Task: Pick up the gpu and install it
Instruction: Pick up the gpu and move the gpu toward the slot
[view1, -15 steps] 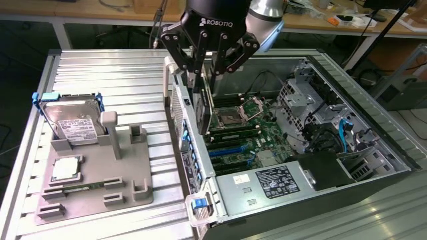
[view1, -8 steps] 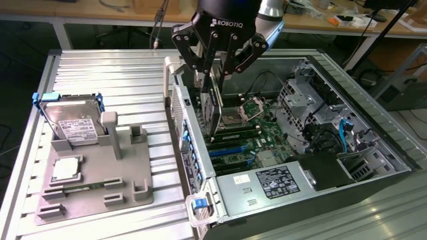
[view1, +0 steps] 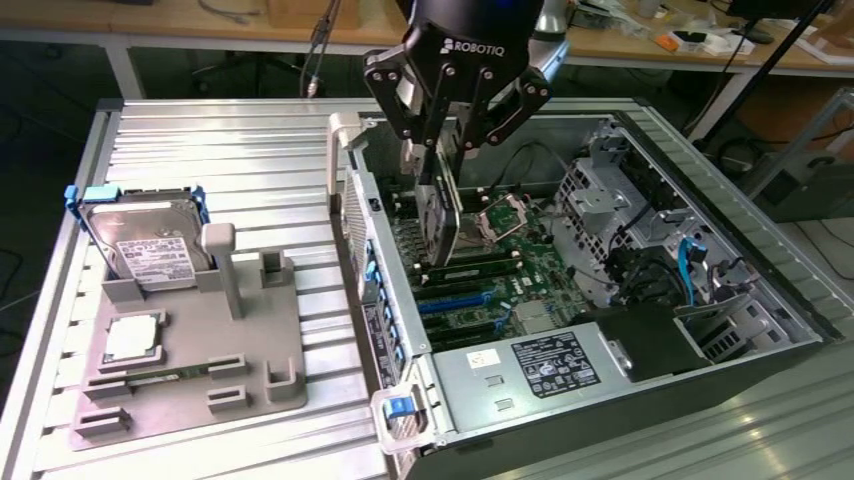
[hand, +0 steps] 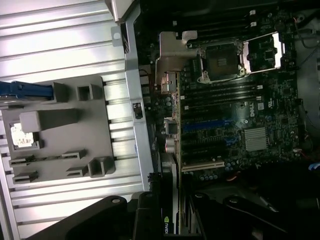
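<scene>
My gripper (view1: 442, 170) hangs over the open computer case (view1: 747, 300), shut on the gpu (view1: 442, 215). The gpu is a thin black card held on edge, its lower edge well above the green motherboard (view1: 534, 265). In the wrist view the gpu (hand: 172, 150) shows edge-on between my fingers (hand: 150, 220). Its silver bracket (hand: 172, 52) points toward the case's rear wall. The blue expansion slots (hand: 205, 125) lie well below the card's edge. The card touches no slot.
A grey fixture (view1: 254, 350) on the ribbed table at the exterior view's left holds a silver hard drive with blue handles (view1: 147, 245), a square chip (view1: 134, 340) and a green memory stick (view1: 147, 375). Inside the case are the CPU socket (view1: 505, 215), power supply (view1: 534, 365) and cables (view1: 681, 265).
</scene>
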